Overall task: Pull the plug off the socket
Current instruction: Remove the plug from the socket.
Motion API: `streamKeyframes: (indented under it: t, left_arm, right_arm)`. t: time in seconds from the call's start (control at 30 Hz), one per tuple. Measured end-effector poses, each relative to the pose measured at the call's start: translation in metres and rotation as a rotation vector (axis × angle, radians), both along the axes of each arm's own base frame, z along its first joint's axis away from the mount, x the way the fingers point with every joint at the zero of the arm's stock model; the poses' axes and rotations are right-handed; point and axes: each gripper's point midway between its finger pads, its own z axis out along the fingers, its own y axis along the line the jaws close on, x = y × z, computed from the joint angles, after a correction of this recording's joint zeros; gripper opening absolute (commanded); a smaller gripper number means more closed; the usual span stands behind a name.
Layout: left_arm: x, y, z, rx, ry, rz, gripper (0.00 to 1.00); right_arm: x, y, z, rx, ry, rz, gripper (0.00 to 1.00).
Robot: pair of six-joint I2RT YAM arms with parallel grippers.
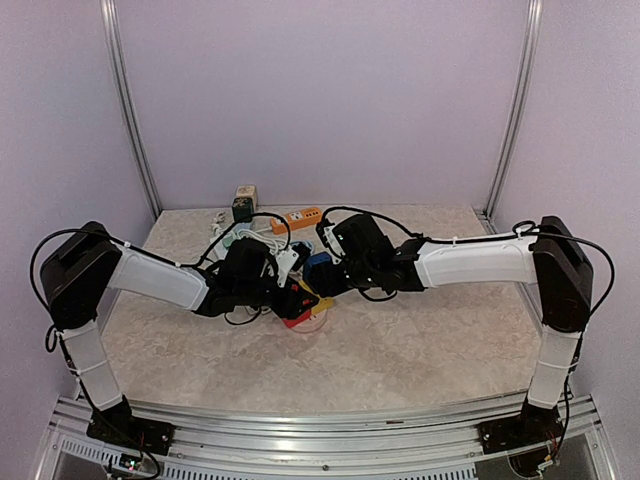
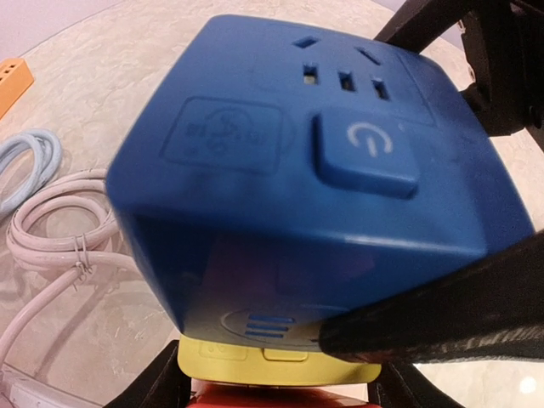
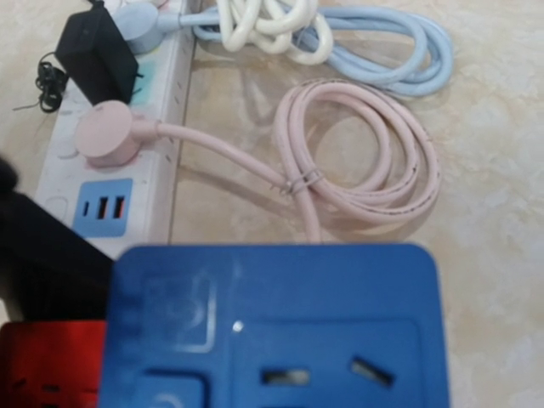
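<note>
Blue cube adapter [image 2: 280,170] sits dead centre of the top view, over the middle of the table [image 1: 420,340], and fills most of the left wrist view with its power button and socket holes facing the camera. It is stacked on a yellow block [image 2: 280,361], with a red block [image 3: 51,365] under that at the bottom edge of frame. My right gripper [image 1: 328,272] comes in from the right of the top view and pinches the cube at its far side; in the left wrist view its black fingers [image 2: 501,68] press on the cube's upper right corner. My left gripper [image 1: 286,294] reaches in from the left and straddles the lower part of the stack, one finger [image 2: 442,319] on either side. I cannot tell whether the left jaws are actually clamped. In the upper left of the right wrist view lies a white power strip [image 3: 59,183] carrying a pink plug [image 3: 106,136] and a black adapter [image 3: 93,51]. A pink cable coil [image 3: 422,170] lies right of it, and a light blue cable [image 3: 382,81] lies along the top. An orange strip [image 1: 303,215] lies further back.
</note>
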Motion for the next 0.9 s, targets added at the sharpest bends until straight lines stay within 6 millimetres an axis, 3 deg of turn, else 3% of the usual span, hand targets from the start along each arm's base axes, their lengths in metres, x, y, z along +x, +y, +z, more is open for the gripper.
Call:
streamKeyframes:
  t: [0.9]
  left_arm:
    - [0.0025,-0.0009,0.0021,0.015,-0.034,0.016,0.36]
  right_arm:
    - [0.0061,-0.0061,-0.0003,0.094,0.041,0.038,0.00]
